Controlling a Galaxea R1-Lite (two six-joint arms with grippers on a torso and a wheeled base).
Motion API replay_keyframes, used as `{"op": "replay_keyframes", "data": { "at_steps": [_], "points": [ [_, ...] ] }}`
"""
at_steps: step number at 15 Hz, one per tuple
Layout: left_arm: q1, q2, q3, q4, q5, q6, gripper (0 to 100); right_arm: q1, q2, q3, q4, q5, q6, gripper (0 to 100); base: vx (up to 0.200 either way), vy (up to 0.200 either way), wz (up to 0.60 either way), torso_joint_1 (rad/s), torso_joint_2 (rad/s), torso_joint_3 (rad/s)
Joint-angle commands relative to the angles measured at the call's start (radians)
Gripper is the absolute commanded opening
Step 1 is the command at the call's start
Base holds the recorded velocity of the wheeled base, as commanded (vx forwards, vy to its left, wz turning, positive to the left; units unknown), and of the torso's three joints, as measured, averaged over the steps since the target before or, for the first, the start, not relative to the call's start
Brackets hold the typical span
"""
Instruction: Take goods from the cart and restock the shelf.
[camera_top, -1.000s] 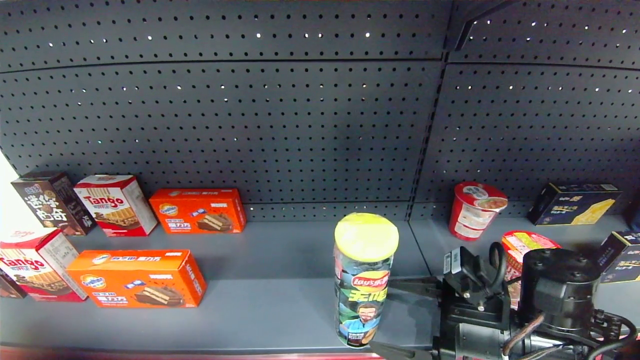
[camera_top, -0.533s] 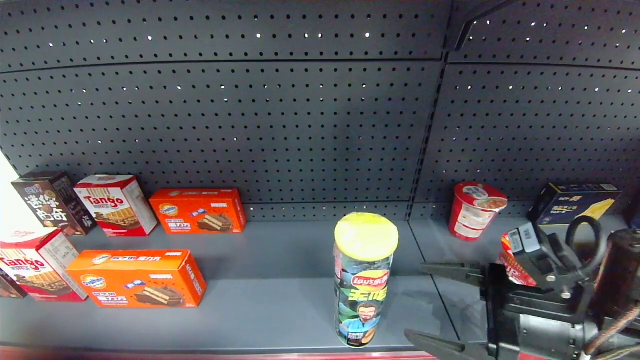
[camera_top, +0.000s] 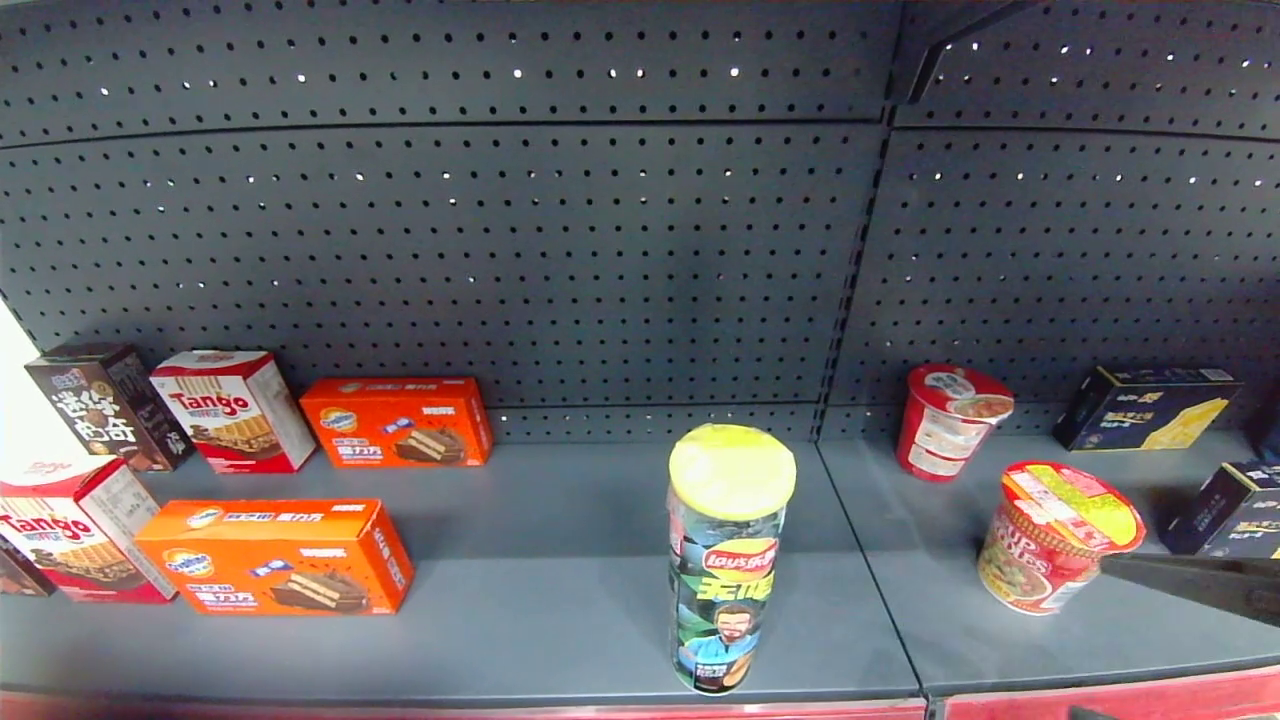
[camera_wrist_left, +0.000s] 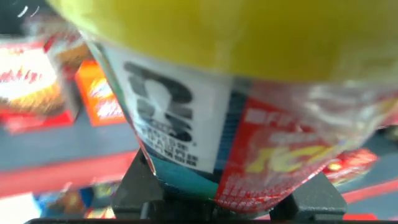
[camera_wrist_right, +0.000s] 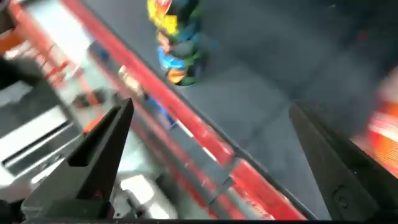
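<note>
The right gripper (camera_wrist_right: 211, 109) gapes wide, holding nothing, near the shelf's (camera_top: 540, 620) front edge — the chip can (camera_top: 728, 560) stands upright on that shelf. The left gripper (camera_wrist_left: 224, 196) clamps another yellow-lidded can (camera_wrist_left: 186, 118) — blurred.

Right claw (camera_wrist_right: 210, 106) gapes (very wide); left claw (camera_wrist_left: 230, 193) grips a yellow-lidded can (camera_wrist_left: 186, 118).

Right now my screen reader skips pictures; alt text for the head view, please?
A chip can with a yellow lid stands upright at the front of a grey shelf. Snack boxes sit left of it, noodle cups and dark boxes right, with a gripper finger by the nearer cup.
</note>
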Motion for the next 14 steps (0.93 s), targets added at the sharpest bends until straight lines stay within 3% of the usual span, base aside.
{"op": "replay_keyframes", "data": {
  "at_steps": [1, 3, 5, 7, 8, 10, 12, 13, 14],
  "points": [
    [-0.002, 0.139, -0.099, 0.001, -0.056, -0.001, 0, -0.021, -0.175, -0.003, 0.028, -0.084, 0.019, 100, 0.0, 0.0, 0.0, 0.0, 0.0, 0.0],
    [-0.003, 0.318, -0.214, -0.008, -0.18, -0.001, 0, -0.047, -0.241, 0.008, 0.033, -0.142, 0.063, 100, 0.0, 0.0, 0.0, 0.0, 0.0, 0.0],
    [-0.003, 0.476, -0.309, -0.039, -0.249, 0.002, 0, -0.079, -0.287, 0.036, 0.05, -0.144, 0.071, 100, 0.0, 0.0, 0.0, 0.0, 0.0, 0.0],
    [-0.011, 0.62, -0.358, -0.12, -0.3, 0.007, 0, -0.088, -0.339, 0.071, 0.071, -0.144, 0.071, 100, 0.0, 0.0, 0.0, 0.0, 0.0, 0.0],
    [-0.041, 0.742, -0.369, -0.243, -0.329, 0.007, 0, -0.113, -0.406, 0.125, 0.094, -0.16, 0.068, 100, 0.0, 0.0, 0.0, 0.0, 0.0, 0.0],
    [-0.089, 0.884, -0.378, -0.359, -0.331, 0.007, 0, -0.192, -0.468, 0.16, 0.103, -0.18, 0.067, 100, 0.0, 0.0, 0.0, 0.0, 0.0, 0.0],
    [-0.146, 0.979, -0.405, -0.384, -0.326, 0.012, 0, -0.266, -0.506, 0.187, 0.105, -0.179, 0.07, 100, 0.0, 0.0, 0.0, 0.0, 0.0, 0.0],
    [-0.16, 1.007, -0.412, -0.386, -0.326, 0.031, 0, -0.278, -0.521, 0.201, 0.105, -0.179, 0.07, 100, 0.0, 0.0, 0.0, 0.0, 0.0, 0.0],
    [-0.17, 1.053, -0.416, -0.384, -0.323, 0.111, 0, -0.284, -0.557, 0.23, 0.114, -0.182, 0.07, 100, 0.0, 0.0, 0.0, 0.0, 0.0, 0.0]
  ]
}}
